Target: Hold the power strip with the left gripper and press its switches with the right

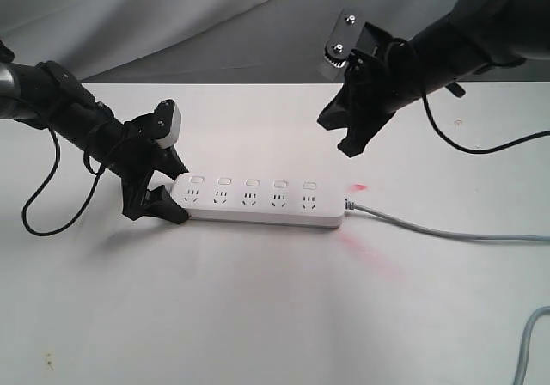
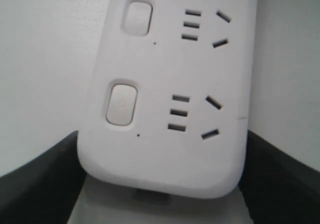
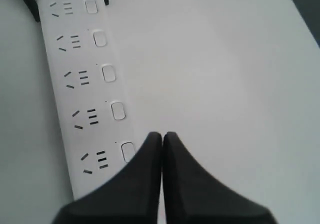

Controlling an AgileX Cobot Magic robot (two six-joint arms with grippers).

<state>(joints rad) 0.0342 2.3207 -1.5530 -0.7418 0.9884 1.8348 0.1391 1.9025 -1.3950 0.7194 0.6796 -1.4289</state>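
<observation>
The white power strip (image 1: pixel 258 200) lies flat on the table, its grey cord (image 1: pixel 430 229) running off to the right. Five white switches (image 1: pixel 251 182) sit in a row above the sockets. My left gripper (image 1: pixel 168 198) clasps the strip's left rounded end (image 2: pixel 160 174); a black finger (image 2: pixel 35 184) stands on each side of it. My right gripper (image 1: pixel 352 140) hangs in the air above and behind the strip's right end, touching nothing. Its fingers (image 3: pixel 145 169) are pressed together, tips beside the nearest switch (image 3: pixel 127 151) in the right wrist view.
The white tabletop (image 1: pixel 258 316) stretches around the strip. A second loop of grey cord (image 1: pixel 528 351) shows at the lower right corner. Grey cloth (image 1: pixel 172 15) hangs behind the table. A faint red glow (image 1: pixel 361 247) marks the table near the strip's cord end.
</observation>
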